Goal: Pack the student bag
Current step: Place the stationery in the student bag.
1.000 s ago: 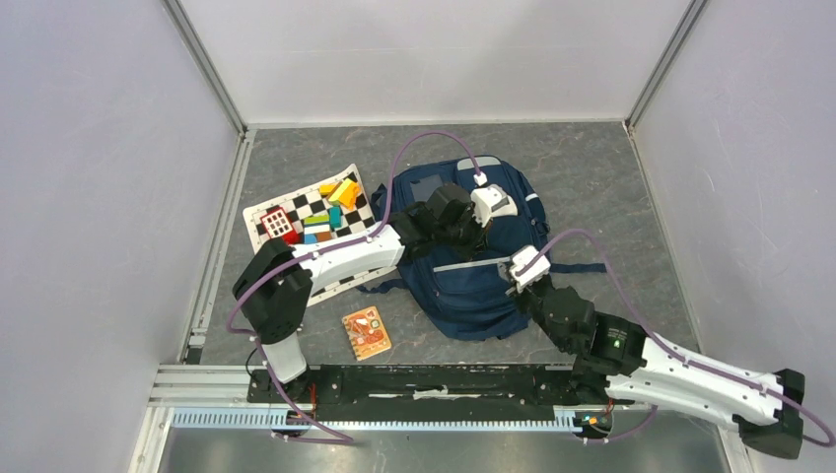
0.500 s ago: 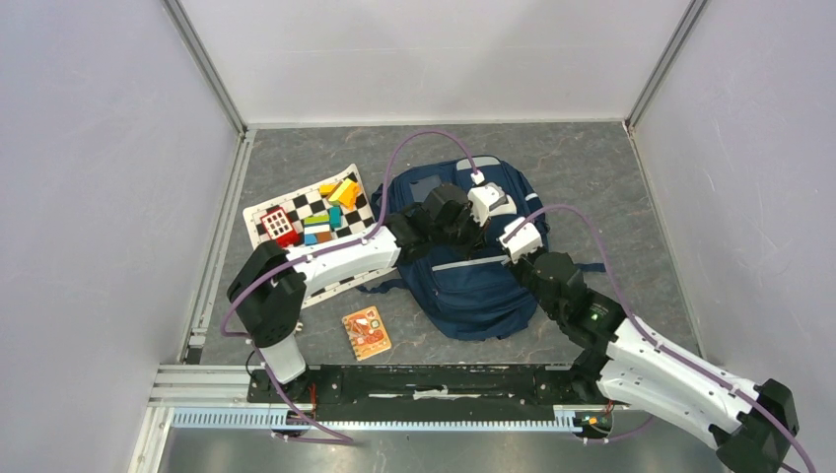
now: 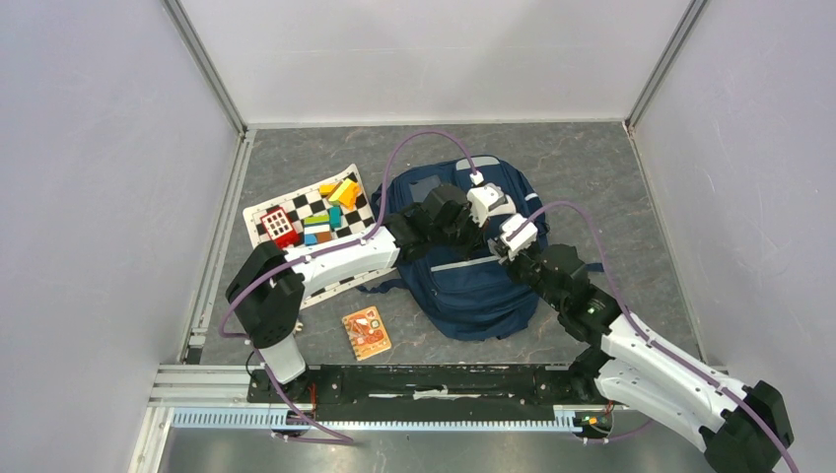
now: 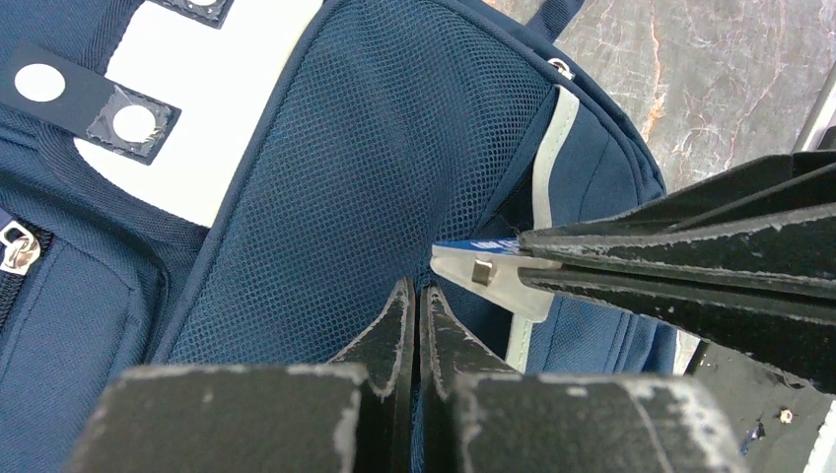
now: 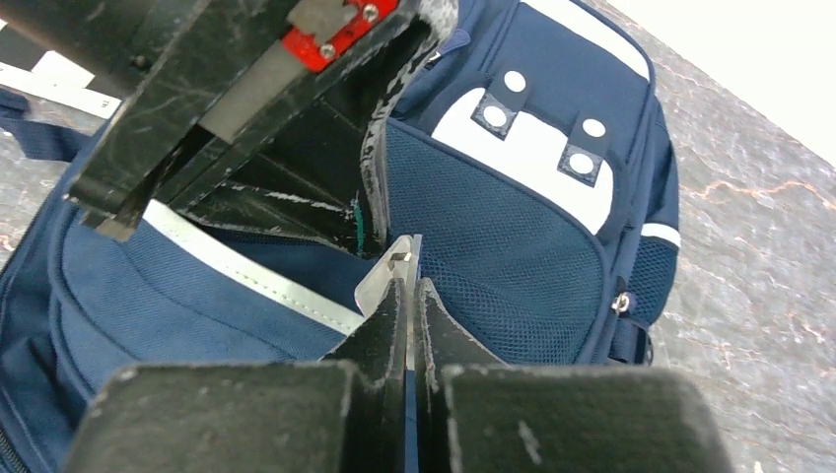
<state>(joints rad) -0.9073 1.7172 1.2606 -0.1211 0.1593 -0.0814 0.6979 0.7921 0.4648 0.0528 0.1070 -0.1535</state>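
Observation:
The student bag (image 3: 473, 286), navy blue with grey stripes and a white patch (image 5: 522, 158), lies flat in the middle of the floor. My left gripper (image 4: 416, 296) is shut, pinching a fold of the bag's blue fabric beside the mesh pocket (image 4: 375, 168). From the right, my right gripper (image 5: 407, 291) is shut on a small flat white-and-blue piece, also seen in the left wrist view. Both grippers meet over the bag's upper middle: left gripper (image 3: 477, 235), right gripper (image 3: 499, 250), tips almost touching.
A checkered mat (image 3: 276, 246) with several coloured blocks (image 3: 330, 212) lies left of the bag under my left arm. A small orange card (image 3: 367, 332) rests near the front. The black base rail (image 3: 424, 379) runs along the near edge, and walls close in on three sides.
My right arm has swung up and to the left across the bag, bringing its gripper in next to the left one. The left arm has barely moved.

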